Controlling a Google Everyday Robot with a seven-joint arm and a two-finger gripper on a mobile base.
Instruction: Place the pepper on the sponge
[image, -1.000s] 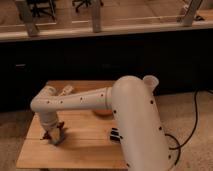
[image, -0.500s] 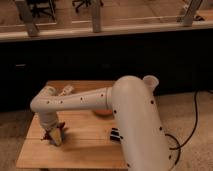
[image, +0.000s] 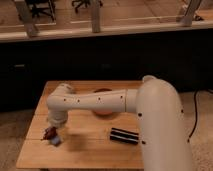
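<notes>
Camera view: a wooden worktop carries one container, an orange-brown bowl near its middle. The white arm crosses in front of the bowl and hides most of it, so what it holds, if anything, cannot be told. A flat black object lies on the wood to the right of centre, apart from the bowl.

The arm reaches from the right towards the front-left part of the worktop, where the gripper hangs low over the wood. The red pepper is right at the gripper's tip, on its left side. Whether the gripper has hold of it cannot be told. The pale blue sponge lies just beside and in front of the pepper; whether the two touch is unclear.

Compared with half a second ago, the arm's bend sits somewhat further right, and the gripper has also moved to the right. The bowl and the black object have not moved.
</notes>
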